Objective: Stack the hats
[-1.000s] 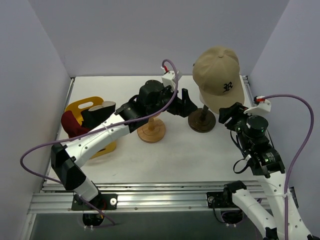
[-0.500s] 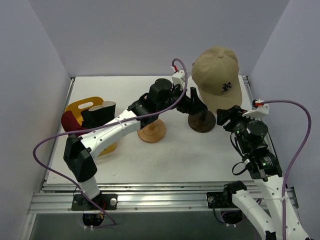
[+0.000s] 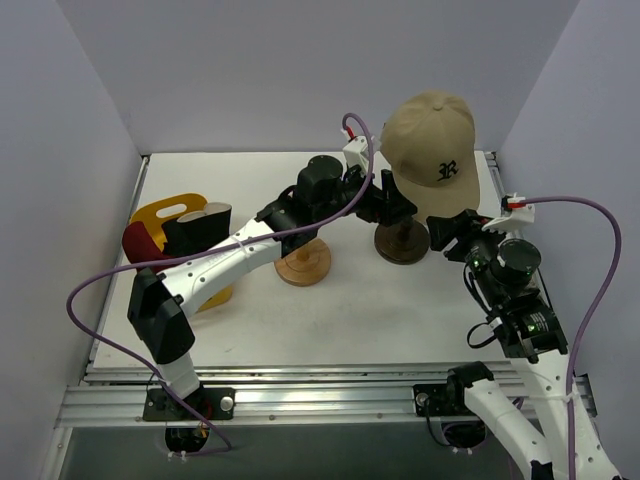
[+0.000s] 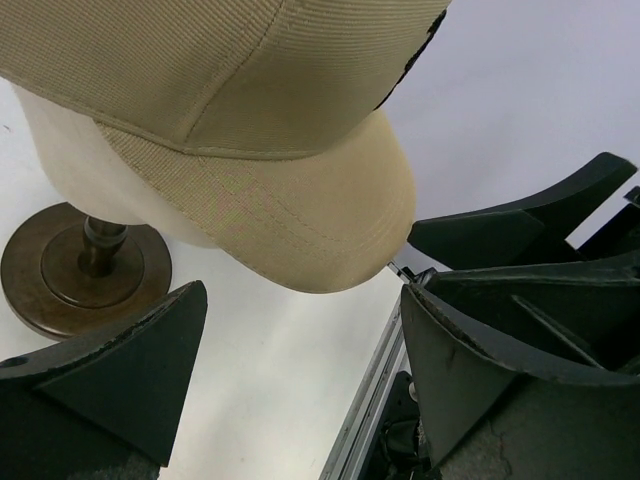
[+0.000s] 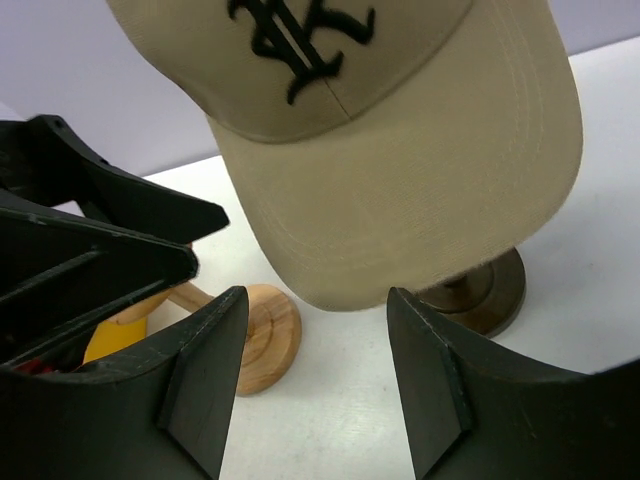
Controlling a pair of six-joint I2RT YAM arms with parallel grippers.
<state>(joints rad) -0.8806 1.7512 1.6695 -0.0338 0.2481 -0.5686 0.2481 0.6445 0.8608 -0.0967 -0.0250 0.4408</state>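
Nearest of all, the right gripper (image 3: 449,229) hung just to the right of the dark round base (image 3: 403,243), on its near side, jaws about half open and empty. And what a view from the right wrist: the two black fingers (image 5: 205,385) stood open under the tan baseball cap (image 5: 400,180), its brim dipping toward the gap between them, dark embroidered logo up top. Whether fabric touched a finger, you couldn't tell.

Over on the base's left side, the left gripper (image 3: 396,203) reached in at brim height, jaws parted too, holding nothing. From the left wrist, the brim hung above and between its fingers (image 4: 140,370), with the right gripper's black fingers across the gap on the far side.

The cap itself sat directly above the base, upright on the cream mannequin head (image 4: 60,150), whose post rose from that base.

Just left of the base stood the wooden stand (image 3: 303,263), bare, its top hidden under the left arm.

Well to the left of the base lay the yellow tray (image 3: 160,212), the black bucket hat (image 3: 195,228) resting on it and the dark red bucket hat (image 3: 140,250) tucked at its near-left edge, partly hidden by the arm. All of it sat on the white table (image 3: 350,320).
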